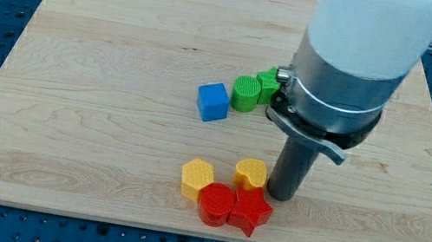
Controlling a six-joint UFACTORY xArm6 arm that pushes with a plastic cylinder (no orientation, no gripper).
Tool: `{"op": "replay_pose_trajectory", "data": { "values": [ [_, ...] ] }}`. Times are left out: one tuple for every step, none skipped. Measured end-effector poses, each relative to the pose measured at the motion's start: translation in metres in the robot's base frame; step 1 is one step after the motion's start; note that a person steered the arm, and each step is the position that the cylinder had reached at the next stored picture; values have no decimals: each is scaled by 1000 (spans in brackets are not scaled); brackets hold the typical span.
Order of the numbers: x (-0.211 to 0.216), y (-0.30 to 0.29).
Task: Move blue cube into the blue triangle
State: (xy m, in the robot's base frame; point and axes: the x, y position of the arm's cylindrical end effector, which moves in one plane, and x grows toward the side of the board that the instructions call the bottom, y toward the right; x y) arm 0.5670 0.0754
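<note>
The blue cube (212, 102) sits near the middle of the wooden board (100, 75). No blue triangle shows in the view; the arm's body may hide it. My tip (282, 194) touches the board just right of a yellow heart-like block (250, 173), well below and to the right of the blue cube.
Two green blocks (247, 92) (268, 83) lie right of the blue cube, the second partly hidden by the arm. A yellow hexagonal block (197, 178), a red cylinder (217, 204) and a red star (250, 211) cluster near the bottom. The arm's large white and grey body (349, 64) covers the upper right.
</note>
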Motion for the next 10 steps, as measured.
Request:
{"op": "replay_pose_trajectory", "data": {
  "values": [
    [-11, -6],
    [-49, -10],
    [-57, -51],
    [-57, -100],
    [-72, -148],
    [-122, -156],
    [-132, -134],
    [-113, -111],
    [-106, -99],
    [-104, -107]
  ]
}}
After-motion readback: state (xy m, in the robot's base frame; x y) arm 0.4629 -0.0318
